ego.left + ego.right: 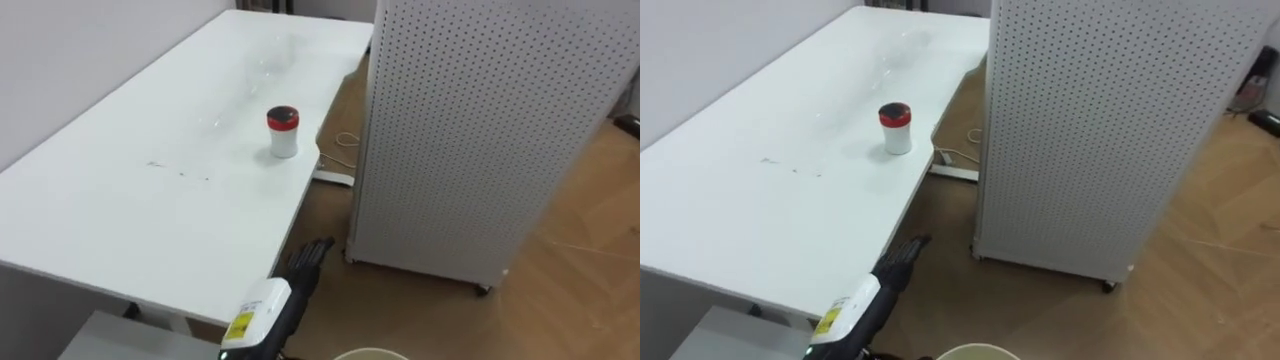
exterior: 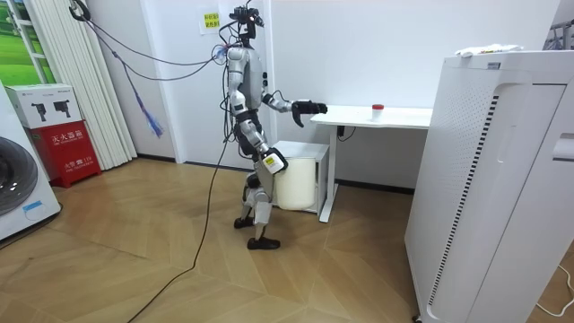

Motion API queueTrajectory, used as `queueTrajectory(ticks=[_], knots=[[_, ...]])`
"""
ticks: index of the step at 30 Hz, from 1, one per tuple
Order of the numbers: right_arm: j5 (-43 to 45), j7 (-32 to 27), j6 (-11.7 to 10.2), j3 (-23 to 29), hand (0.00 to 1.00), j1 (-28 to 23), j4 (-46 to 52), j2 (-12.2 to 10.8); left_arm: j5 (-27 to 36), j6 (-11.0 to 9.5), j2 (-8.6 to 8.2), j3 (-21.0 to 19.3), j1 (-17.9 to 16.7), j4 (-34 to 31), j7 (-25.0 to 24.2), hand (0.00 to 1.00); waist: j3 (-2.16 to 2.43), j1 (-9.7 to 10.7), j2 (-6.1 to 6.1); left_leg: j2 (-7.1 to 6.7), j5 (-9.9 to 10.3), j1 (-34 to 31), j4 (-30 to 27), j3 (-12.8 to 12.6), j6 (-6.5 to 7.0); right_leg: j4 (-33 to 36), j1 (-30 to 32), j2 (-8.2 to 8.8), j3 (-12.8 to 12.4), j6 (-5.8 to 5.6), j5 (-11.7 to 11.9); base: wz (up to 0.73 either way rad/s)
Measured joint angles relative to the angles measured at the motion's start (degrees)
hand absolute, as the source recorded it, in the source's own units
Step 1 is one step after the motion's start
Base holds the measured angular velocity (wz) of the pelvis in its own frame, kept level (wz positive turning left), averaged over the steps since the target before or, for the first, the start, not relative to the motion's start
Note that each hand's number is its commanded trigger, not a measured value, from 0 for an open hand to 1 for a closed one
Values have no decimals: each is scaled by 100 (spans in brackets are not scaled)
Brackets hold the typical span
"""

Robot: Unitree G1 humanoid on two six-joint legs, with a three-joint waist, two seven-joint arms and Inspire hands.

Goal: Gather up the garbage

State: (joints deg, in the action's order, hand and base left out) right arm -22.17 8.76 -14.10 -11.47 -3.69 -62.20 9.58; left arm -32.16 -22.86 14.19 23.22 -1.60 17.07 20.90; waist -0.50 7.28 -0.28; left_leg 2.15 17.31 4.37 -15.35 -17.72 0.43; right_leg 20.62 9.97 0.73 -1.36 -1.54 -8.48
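The robot is pictured standing at the short end of a white counter (image 1: 150,220), its left hand (image 1: 306,264) held out beside the counter's near right corner, fingers straight and slack, nothing held. The right hand (image 2: 270,163) is carried low at the hip in the room view; whether anything is gripped there cannot be told. The garbage to be picked, a small cup (image 1: 283,133), is shown standing upright on the counter at 12 o'clock from the left hand. It is well apart from that hand and near the counter's right long edge, though wholly on the top. It is a short white cylinder, capped by a red band and a dark top. The long edge is seen running from the near corner away toward 1 o'clock. At 9 o'clock from the cup the white top, faintly marked, is carried on as far as the wall (image 1: 80,60). At 2 o'clock from the left hand a tall white perforated cabinet (image 1: 470,130) is set on the wooden floor (image 1: 580,270). Between its face and the counter's edge a lane of floor is kept open, narrowing toward the far end, where a pale cord (image 1: 347,139) is looped. Wider floor is seen at 3 o'clock, past the cabinet's near corner. At 5 o'clock from the left hand the rim of a pale bin (image 1: 372,353) is caught at the lower border.
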Motion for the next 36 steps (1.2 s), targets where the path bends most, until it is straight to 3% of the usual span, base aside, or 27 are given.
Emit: queueTrajectory(ticks=[1,3,4,6,11,15,22,25,26,28,29,30,31,32,33,35,36], knots=[[-2,7,5,0,100,12,0,0,0,-7,2,-63,-11,-40,25,0,-2,-40,0,10,0,11,5,-96,0,4,33,-13,7,12,28,-81],[50,16,95,42,100,59,1,1,-1,-9,-10,-370,-12,-172,110,0,1,-313,20,57,14,53,8,-413,21,-32,181,-85,48,79,209,-104],[59,17,115,43,100,76,0,-1,-1,-11,-12,-476,-10,-219,123,0,0,-346,34,74,26,50,8,-412,40,-76,197,-95,118,102,271,-88],[74,21,174,154,100,113,-5,-60,4,-24,-25,-844,4,-344,283,0,-4,-400,45,120,48,83,73,-402,53,-217,207,-69,610,220,450,-56],[68,22,174,160,100,90,-35,-35,15,-82,-17,-966,-11,-379,589,0,-20,-368,69,126,29,243,371,-428,49,-416,77,-114,719,259,583,-16],[104,22,170,163,100,116,-30,-19,3,-211,-24,-965,-39,-380,737,0,-24,-390,58,139,29,280,394,-447,47,-417,79,-92,976,293,599,-8],[259,28,170,216,100,131,-4,-9,-15,-210,-16,-1034,-73,-385,866,0,-8,-472,24,219,22,293,209,-489,28,-438,66,-108,1272,359,565,-10],[267,35,170,171,100,156,4,-7,41,-210,-3,-1157,-81,-384,958,0,-7,-564,-25,283,39,315,-248,-572,-1,-363,-71,-74,1579,518,438,-44],[288,44,172,148,100,141,5,-7,24,-212,-16,-1224,-117,-384,1017,0,-14,-628,-60,329,41,270,-651,-551,-3,-290,-143,-52,1683,591,353,-57],[460,66,173,152,100,150,11,23,37,-217,-36,-1349,-227,-381,1065,0,-29,-667,-82,469,31,-32,-1670,-376,-16,-65,-202,-4,1702,712,63,-47],[522,61,176,152,100,140,-1,43,55,-218,-43,-1392,-264,-362,1079,0,-55,-620,-60,581,-90,-323,-2526,-96,-139,98,-271,-19,1637,753,-103,-25],[628,55,212,151,100,118,-7,43,85,-223,-41,-1422,-332,-346,1108,0,-70,-637,-85,629,-413,-598,-3249,196,-161,209,-366,-62,1484,775,-231,-22],[668,46,236,150,100,107,-7,51,107,-247,-45,-1422,-344,-301,1123,0,-87,-670,-134,619,-444,-737,-3502,372,-130,237,-408,-103,1407,777,-285,-22],[669,-10,278,161,100,94,-4,81,141,-285,-87,-1421,-314,-163,1140,0,-44,-697,-69,604,-246,-1052,-3605,570,-61,239,-456,-159,1339,792,-334,-30],[674,-72,313,168,100,91,-2,97,282,-288,-141,-1422,-305,-83,1153,0,-73,-792,-90,551,-119,-1391,-3488,695,-16,240,-497,-199,1225,771,-385,-39],[670,-174,334,160,100,82,0,106,412,-288,-218,-1446,-304,27,1229,0,-66,-947,-104,378,-147,-1917,-2982,897,-69,242,-509,-194,1089,755,-424,-58],[678,-241,336,159,100,82,15,127,454,-290,-243,-1490,-305,54,1236,0,-55,-1022,-79,278,-262,-2191,-2306,1028,-178,255,-505,-195,1025,746,-465,-54]])
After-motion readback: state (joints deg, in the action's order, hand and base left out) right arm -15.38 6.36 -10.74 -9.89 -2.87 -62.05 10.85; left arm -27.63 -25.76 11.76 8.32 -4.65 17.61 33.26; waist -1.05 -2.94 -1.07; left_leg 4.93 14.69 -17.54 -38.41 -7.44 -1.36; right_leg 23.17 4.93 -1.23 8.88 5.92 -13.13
